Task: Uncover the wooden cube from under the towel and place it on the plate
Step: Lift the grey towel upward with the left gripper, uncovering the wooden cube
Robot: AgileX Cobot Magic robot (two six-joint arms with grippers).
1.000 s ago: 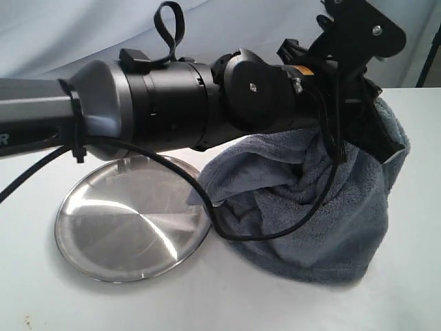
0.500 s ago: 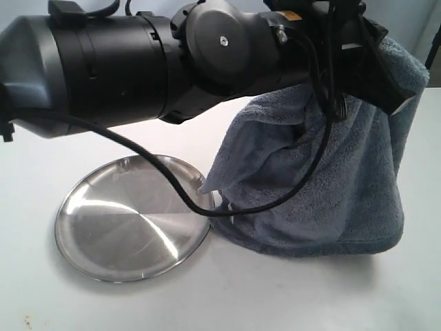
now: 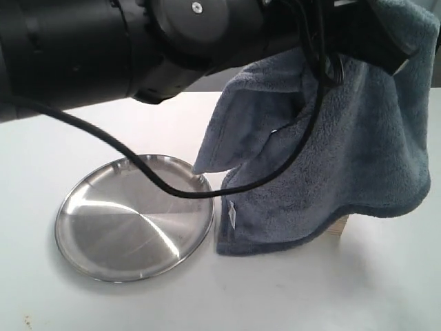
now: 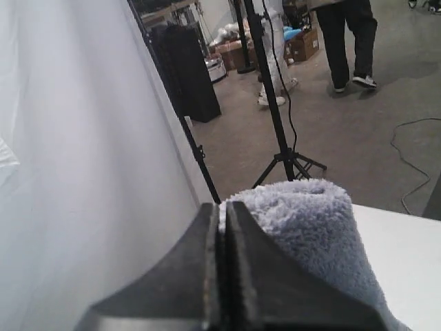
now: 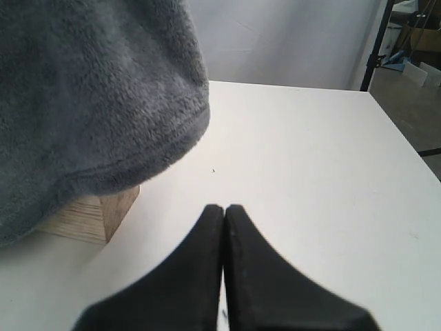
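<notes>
White tabletop [image 3: 83, 303] carries everything, and the uncovering is partway done. The towel [image 3: 331, 158] hangs from the left gripper [image 4: 222, 231], whose jaws are pressed together on a pinch of plush at its top. One lower corner of the cube [image 3: 339, 226] shows under the hem, on the tabletop to the right of the plate [image 3: 134, 217] and apart from it. The right wrist view shows more: a grained side face beneath the drooping cloth. The plate lies bare toward the front left of the tabletop. The right gripper [image 5: 224, 214] hovers low near the cube, fingers closed against each other and holding nothing.

Left to do, as I judge it: carry the towel fully clear, open the right fingers, grasp the cube and set it on the plate.

The cube's top is covered, so I cannot tell whether cloth rests on it. Whether the towel's lowest corner, beside the plate's rim, touches the tabletop is unclear. The left arm [image 3: 103, 48] and its cable [image 3: 138, 165] fill the upper exterior view and the left gripper's fingers are out of frame there.
</notes>
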